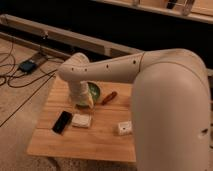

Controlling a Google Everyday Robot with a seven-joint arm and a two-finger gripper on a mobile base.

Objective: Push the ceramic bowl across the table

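Note:
The ceramic bowl (94,91), green, sits on the far middle of the wooden slatted table (90,142). My white arm reaches in from the right and bends down over the bowl's left side, hiding part of it. My gripper (83,101) is at the bowl's near-left edge, well above the table top, mostly hidden by the wrist.
A reddish-brown oblong thing (109,97) lies just right of the bowl. A black phone (62,121) and a flat white box (81,120) lie near the front left. A small white packet (125,128) lies at the front right. Cables and a power brick (27,65) lie on the floor at left.

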